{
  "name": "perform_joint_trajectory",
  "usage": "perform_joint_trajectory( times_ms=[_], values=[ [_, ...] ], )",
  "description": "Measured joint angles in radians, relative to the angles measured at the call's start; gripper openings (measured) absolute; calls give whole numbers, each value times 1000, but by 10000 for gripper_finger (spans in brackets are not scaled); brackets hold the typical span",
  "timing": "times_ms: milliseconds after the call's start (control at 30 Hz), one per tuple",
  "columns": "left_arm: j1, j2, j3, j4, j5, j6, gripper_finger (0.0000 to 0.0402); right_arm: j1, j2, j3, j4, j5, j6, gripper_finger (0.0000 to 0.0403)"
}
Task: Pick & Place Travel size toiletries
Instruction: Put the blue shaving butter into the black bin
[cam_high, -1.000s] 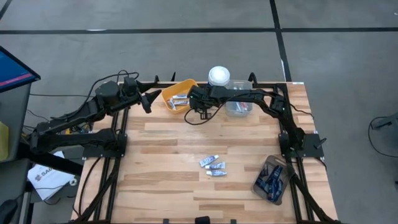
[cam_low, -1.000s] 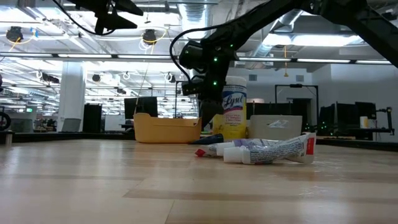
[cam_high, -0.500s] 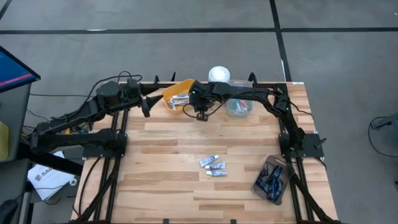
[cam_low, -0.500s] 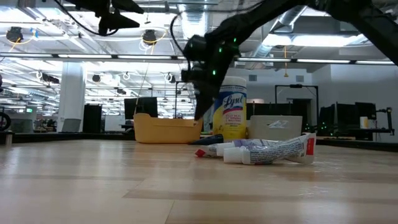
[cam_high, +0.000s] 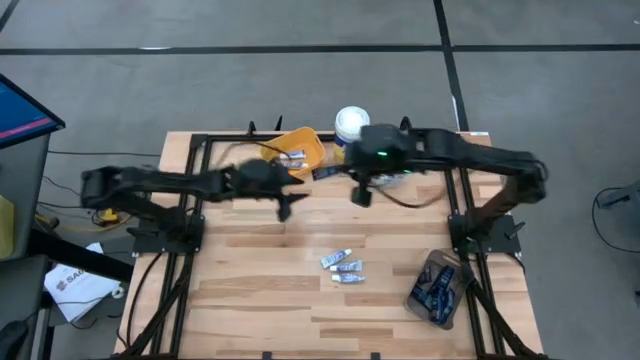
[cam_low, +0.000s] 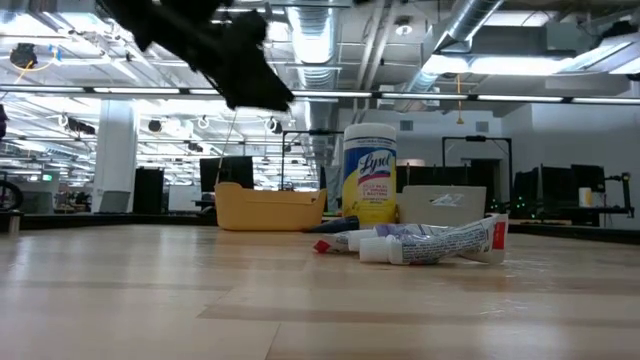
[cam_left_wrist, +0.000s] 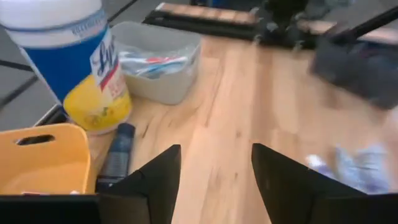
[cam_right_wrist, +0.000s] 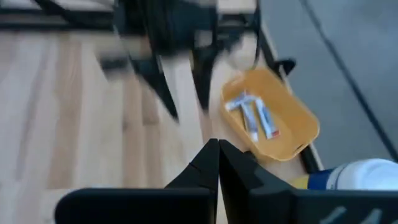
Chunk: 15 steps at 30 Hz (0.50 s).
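- Wooden planks make up the table (cam_high: 260, 260), which sits on a dark frame over a grey floor; the low view looks past it into a large hall with ceiling pipes and lights.
- At the table's far edge stands a yellow bin (cam_high: 297, 152) with a few small white tubes (cam_right_wrist: 252, 115) lying inside it.
- Just beside the bin stands a tall white-lidded wipes canister (cam_low: 370, 172), and next to that a clear tub (cam_left_wrist: 161, 62) with more toiletries in it.
- A dark blue tube (cam_left_wrist: 118, 155) lies on the wood between the yellow bin and the canister's base.
- Near the middle of the table, toward its front, a small cluster of white-and-blue tubes (cam_high: 343, 266) lies loose; in the low view one shows a red tip.
- A dark tray (cam_high: 437, 288) near the front right corner holds flat navy packets.
- The left gripper (cam_high: 285, 203) hangs over the table just in front of the yellow bin, its two fingers spread apart with nothing between them.
- The right gripper (cam_high: 360, 195) hangs in front of the canister, its fingers (cam_right_wrist: 205, 165) pressed together and holding nothing.
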Motion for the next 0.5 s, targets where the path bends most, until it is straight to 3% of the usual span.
perform_joint_trajectory(
  times_ms=[100, 200, 367, 500],
  values=[
    [-58, 158, 0, 172, -191, -12, 174, 42, -77, 0, -4, 79, 48, 0],
    [-87, 290, 0, 348, -330, 3, 130, 76, -134, 0, -8, 154, 90, 0],
    [-88, 447, 37, 456, -346, 1, 19, 129, -173, 0, -30, 176, 146, 0],
    [-61, 546, 99, 453, -353, -15, 4, 164, -176, 0, -46, 203, 153, 0]
  ],
)
